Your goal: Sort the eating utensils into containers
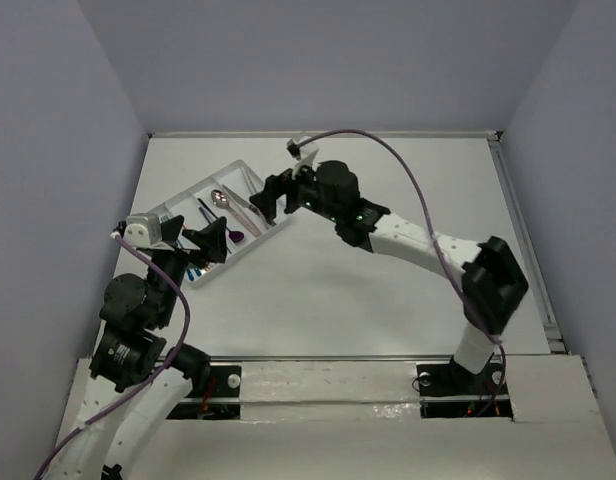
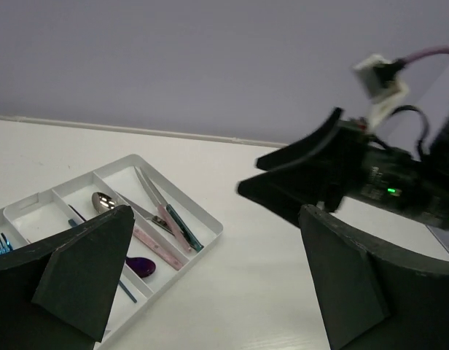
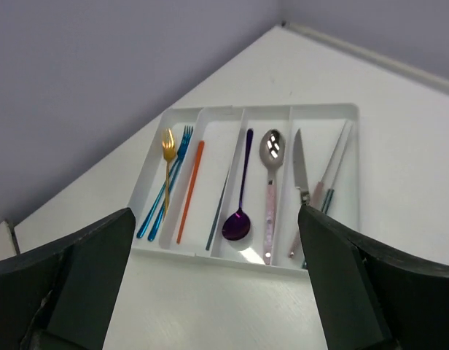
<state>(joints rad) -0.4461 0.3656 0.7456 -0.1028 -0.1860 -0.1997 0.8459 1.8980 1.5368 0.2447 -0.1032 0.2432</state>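
Left jaws and right jaws wide apart, empty — utensils [image 3: 271, 149] inside white tray [image 3: 319, 108]

no readable text, labels, brands, numbers, signs

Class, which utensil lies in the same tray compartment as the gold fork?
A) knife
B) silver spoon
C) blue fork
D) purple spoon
C: the blue fork lies crossed with the gold fork in the end compartment of the tray.
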